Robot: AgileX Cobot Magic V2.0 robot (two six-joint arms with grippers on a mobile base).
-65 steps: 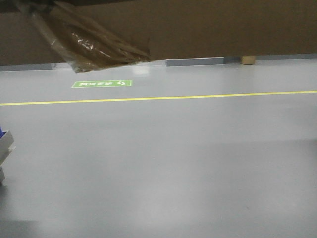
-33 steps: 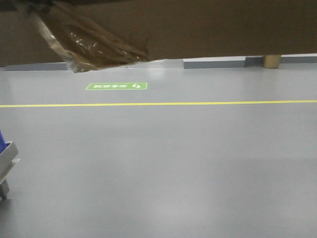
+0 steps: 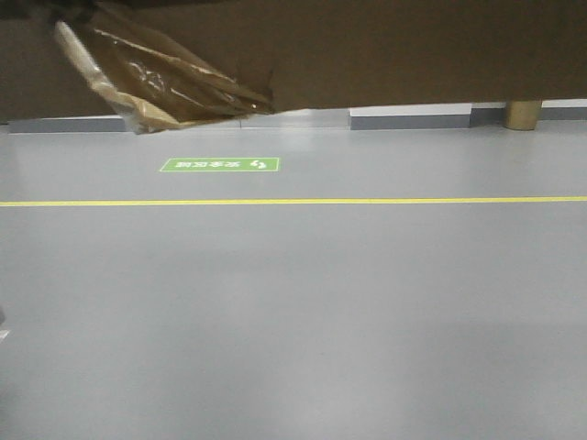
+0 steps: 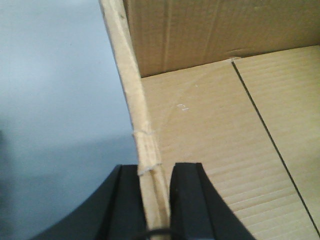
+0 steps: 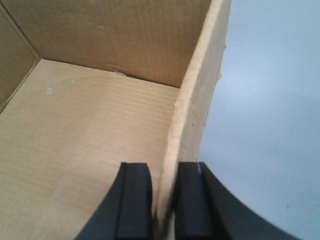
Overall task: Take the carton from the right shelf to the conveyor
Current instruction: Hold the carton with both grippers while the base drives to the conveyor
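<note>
The brown cardboard carton (image 3: 367, 50) fills the top of the front view, held up above the floor, with a ragged strip of clear packing tape (image 3: 156, 78) hanging from its left underside. My left gripper (image 4: 154, 172) is shut on the carton's left wall (image 4: 131, 85), one finger inside and one outside. On the other side my right gripper (image 5: 164, 172) is shut on the carton's right wall (image 5: 200, 90) in the same way. The carton's inside (image 4: 225, 130) is empty. The right shelf and the conveyor are out of view.
Smooth grey floor (image 3: 293, 312) stretches ahead, crossed by a yellow line (image 3: 293, 201). A green floor sign (image 3: 220, 165) lies beyond the line. A grey skirting (image 3: 408, 117) and a tan post base (image 3: 523, 115) stand at the far wall.
The view has swung: the floor sign, yellow line and post base have shifted right and lower in frame. The blue-and-white bin at the left edge has slid out of view. Both grips are unchanged.
</note>
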